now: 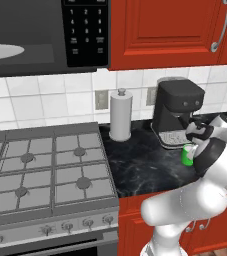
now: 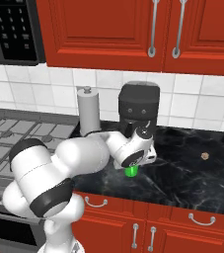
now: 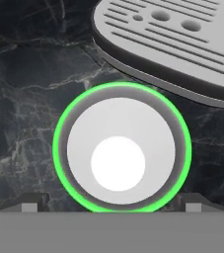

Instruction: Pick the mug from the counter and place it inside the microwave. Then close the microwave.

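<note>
The small bright green mug point(image 3: 122, 153) stands upright on the black veined counter point(image 1: 145, 165), just in front of the coffee machine. Seen from straight above, its pale inside is empty. My gripper point(image 3: 111, 206) hangs directly over it, open, with one fingertip on each side of the rim and nothing gripped. From the base, the mug point(image 1: 187, 156) peeks out under my hand, and a green sliver of the mug point(image 2: 131, 171) shows below the gripper point(image 2: 134, 163). The microwave point(image 1: 35, 35) sits up left, its pale turntable point(image 1: 0, 51) visible beside the keypad point(image 1: 87, 30).
A black coffee machine point(image 1: 177, 112) stands right behind the mug, its grey drip tray point(image 3: 172, 44) close by. A paper towel roll point(image 1: 120, 115) stands left of it. The grey gas stovetop point(image 1: 45, 170) lies below the microwave. A small brown object point(image 2: 205, 155) lies farther right.
</note>
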Robot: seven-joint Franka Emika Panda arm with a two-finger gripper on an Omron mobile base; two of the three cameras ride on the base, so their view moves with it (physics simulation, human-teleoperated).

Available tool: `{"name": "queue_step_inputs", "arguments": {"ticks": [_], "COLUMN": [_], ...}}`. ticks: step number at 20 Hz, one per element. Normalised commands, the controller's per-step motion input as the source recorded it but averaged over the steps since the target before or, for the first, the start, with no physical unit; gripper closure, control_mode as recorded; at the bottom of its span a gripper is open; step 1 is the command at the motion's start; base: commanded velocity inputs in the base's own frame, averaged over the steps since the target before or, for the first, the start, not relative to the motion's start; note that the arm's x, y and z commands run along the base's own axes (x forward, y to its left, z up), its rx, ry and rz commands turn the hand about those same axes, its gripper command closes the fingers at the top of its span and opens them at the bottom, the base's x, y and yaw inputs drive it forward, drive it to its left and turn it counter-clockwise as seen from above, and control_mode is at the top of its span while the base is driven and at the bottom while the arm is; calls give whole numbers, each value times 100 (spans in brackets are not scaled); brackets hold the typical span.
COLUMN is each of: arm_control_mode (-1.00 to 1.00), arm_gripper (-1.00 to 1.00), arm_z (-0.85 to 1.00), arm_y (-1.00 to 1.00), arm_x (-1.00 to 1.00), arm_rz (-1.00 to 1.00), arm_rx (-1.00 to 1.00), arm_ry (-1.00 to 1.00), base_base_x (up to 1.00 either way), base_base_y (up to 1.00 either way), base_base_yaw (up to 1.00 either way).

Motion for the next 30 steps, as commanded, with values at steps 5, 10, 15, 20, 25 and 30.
{"name": "queue_step_inputs", "arguments": {"ticks": [5,10,15,20,25,30], "arm_control_mode": [-100,-100,-100,-100,-100,-100], "arm_gripper": [-100,-100,-100,-100,-100,100], "arm_z": [-1,-4,-12,-20,0,0], "arm_y": [0,0,0,0,0,0], "arm_x": [-10,-3,-5,0,0,0], "arm_rz": [0,0,0,0,0,0], "arm_rx": [0,0,0,0,0,0], "arm_ry": [0,0,0,0,0,0], "base_base_x": [0,0,0,0,0,0], "base_base_y": [0,0,0,0,0,0], "base_base_yaw": [0,0,0,0,0,0]}}
